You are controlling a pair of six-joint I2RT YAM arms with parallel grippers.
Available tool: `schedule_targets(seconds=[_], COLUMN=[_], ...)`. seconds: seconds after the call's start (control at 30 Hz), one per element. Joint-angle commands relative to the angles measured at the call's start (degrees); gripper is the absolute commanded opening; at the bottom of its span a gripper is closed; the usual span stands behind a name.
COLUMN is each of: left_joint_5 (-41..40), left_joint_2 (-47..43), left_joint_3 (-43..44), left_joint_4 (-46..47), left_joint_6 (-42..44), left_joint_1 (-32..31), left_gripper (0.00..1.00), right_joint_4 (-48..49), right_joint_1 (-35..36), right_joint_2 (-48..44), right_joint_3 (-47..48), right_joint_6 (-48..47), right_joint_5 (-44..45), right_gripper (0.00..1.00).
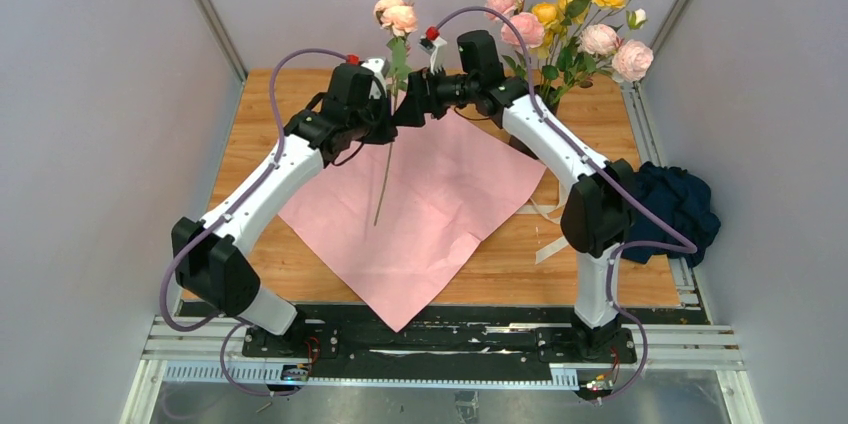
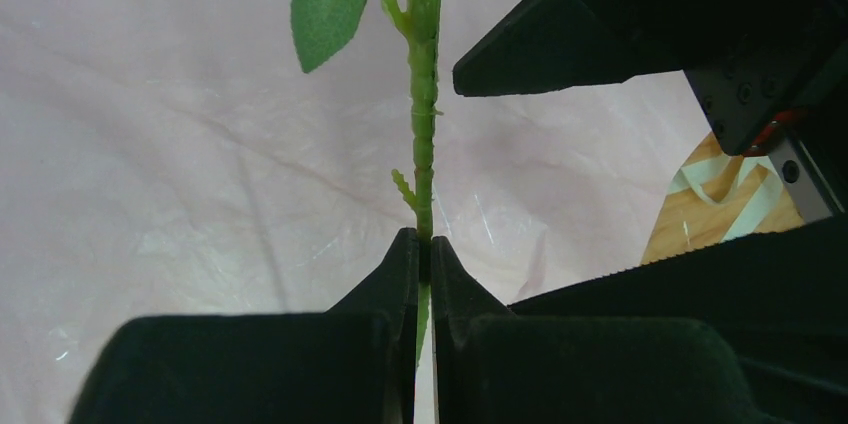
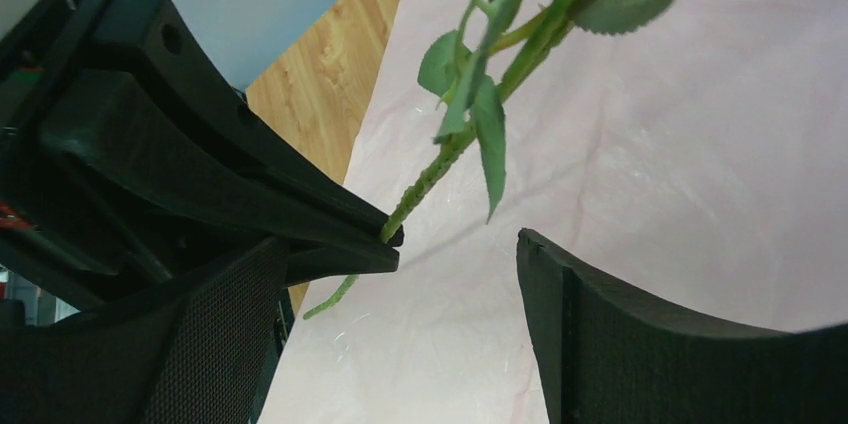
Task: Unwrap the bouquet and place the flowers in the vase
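Wooden tabletop (image 1: 480, 279) is covered by unwrapped pale pink wrapping paper (image 1: 430, 214); small pink and yellow flowers (image 1: 590, 14) are bunched upper right, vase hidden. Left tool (image 2: 423, 249) is clamped on a green two-rose stem (image 2: 424, 124), seemingly not yet placed; right tool (image 1: 413, 107) is spread wide, empty.

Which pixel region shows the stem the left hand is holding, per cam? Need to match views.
Top external: rose stem upper centre, hanging from the left hand over the pink paper.
Left wrist: upright at centre, pinched at the fingertips.
Right wrist: diagonal from top right down to the left hand's tip.
Shared landmark: the pink paper behind the stem.
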Motion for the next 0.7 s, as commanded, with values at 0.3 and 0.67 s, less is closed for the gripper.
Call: schedule_targets(seconds=[0.3,0.67], left_joint_5=[1.96,0.42], left_joint_2=[-7.13,-9.83], left_joint_3=[-3.87,-6.3], left_joint_4=[0.9,0.39], left_joint_6=[0.02,-0.65], left_joint_1=[-4.3,-4.4], left_gripper=[0.0,0.0], right_joint_4=[5.33,4.84], right_joint_1=[0.59,-1.1], right_joint_2=[2.81,2.68], right_joint_3=[0.62,4.88], right_joint_6=[2.36,3.1], right_joint_5=[-0.16,0.76], right_gripper=[0.85,0.84])
